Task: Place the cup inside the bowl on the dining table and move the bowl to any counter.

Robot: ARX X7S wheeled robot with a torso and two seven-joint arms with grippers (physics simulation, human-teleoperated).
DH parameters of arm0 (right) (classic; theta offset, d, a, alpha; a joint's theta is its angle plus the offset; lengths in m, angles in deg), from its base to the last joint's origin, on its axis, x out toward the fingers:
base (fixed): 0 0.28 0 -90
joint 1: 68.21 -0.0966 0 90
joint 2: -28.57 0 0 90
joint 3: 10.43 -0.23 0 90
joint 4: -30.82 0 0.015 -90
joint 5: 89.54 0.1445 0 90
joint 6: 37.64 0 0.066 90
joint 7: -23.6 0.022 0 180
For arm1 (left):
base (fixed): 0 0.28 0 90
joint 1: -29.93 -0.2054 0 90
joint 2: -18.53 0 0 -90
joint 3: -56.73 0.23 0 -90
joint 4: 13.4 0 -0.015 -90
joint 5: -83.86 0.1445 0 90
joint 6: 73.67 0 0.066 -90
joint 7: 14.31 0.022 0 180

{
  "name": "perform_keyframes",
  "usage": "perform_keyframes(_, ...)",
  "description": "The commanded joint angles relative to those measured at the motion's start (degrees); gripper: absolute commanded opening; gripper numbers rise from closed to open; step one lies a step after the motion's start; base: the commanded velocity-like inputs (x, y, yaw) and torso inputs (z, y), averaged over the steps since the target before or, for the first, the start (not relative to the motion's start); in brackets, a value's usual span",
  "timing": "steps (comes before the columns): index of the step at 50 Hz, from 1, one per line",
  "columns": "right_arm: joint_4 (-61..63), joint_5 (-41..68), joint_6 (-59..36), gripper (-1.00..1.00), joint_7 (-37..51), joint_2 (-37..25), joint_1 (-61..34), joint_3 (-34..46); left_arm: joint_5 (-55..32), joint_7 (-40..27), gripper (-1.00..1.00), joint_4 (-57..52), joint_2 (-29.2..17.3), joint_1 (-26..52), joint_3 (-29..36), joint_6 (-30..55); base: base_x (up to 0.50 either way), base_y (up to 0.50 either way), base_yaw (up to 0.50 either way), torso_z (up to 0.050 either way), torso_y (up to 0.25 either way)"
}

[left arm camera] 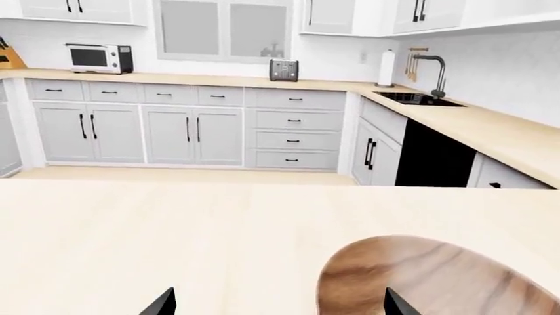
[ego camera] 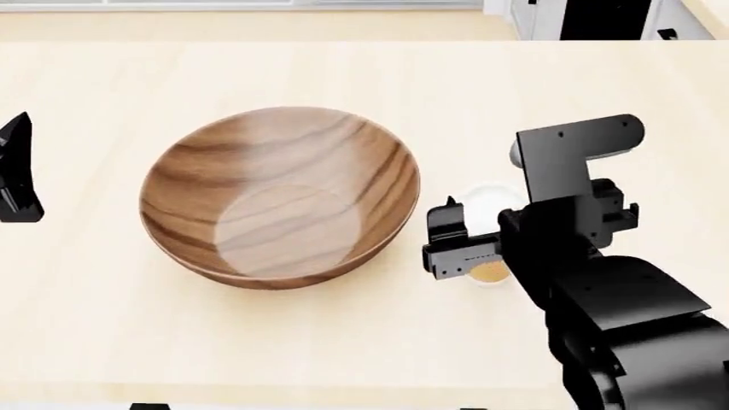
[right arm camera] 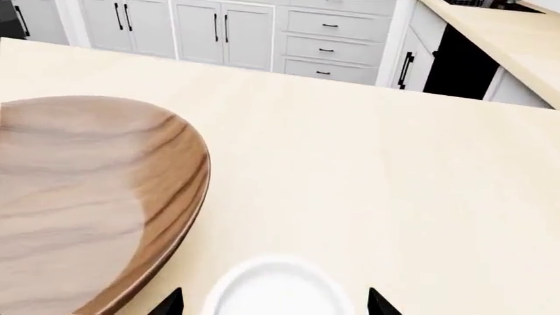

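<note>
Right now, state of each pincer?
Left pincer: open, empty, over the dining table by the bowl.
Right pincer: open, fingers either side of the cup, not closed on it.

The black right gripper [ego camera: 469, 246] reaches forward from its bulky black arm, jaws spread wide. The black left gripper [ego camera: 19, 171] sits at the edge, jaws apart.

Microwave [left arm camera: 99, 58], toaster [left arm camera: 284, 69], sink [left arm camera: 415, 99]
</note>
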Motion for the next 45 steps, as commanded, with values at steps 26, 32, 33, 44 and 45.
perform_keyframes(26, -5.3, -1.5, 2.7, -1.00, -1.2, 1.3, -3.7, 0.8, 0.0, -0.2, 1.00, 0.9, 0.0, -0.4, 1.0, -1.3, 0.00, 0.00, 0.00, 0.000, 0.000)
perform_keyframes(32, -6.5, -2.3, 2.3, -1.00, -1.6, 2.2, -8.6, 1.4, -0.3, -0.1, 1.00, 1.0, -0.3, -0.1, 1.0, -1.1, 0.00, 0.00, 0.00, 0.000, 0.000)
perform_keyframes(33, -7.1, -2.9, 2.4, -1.00, -1.4, 2.4, -9.6, 1.7, -0.3, -0.1, 1.00, 1.0, -0.3, -0.2, 1.0, -1.1, 0.00, 0.00, 0.00, 0.000, 0.000)
perform_keyframes(44, -20.2, -5.3, 6.9, -1.00, -5.5, 8.3, -22.0, 3.1, -0.1, 0.0, 1.00, 0.9, -0.8, -1.1, 1.1, -1.8, 0.00, 0.00, 0.00, 0.000, 0.000)
perform_keyframes(45, -20.9, -5.4, 7.2, -1.00, -6.0, 8.6, -22.4, 3.3, 0.0, 0.0, 1.00, 0.9, -0.7, -1.1, 1.2, -1.9, 0.00, 0.00, 0.00, 0.000, 0.000)
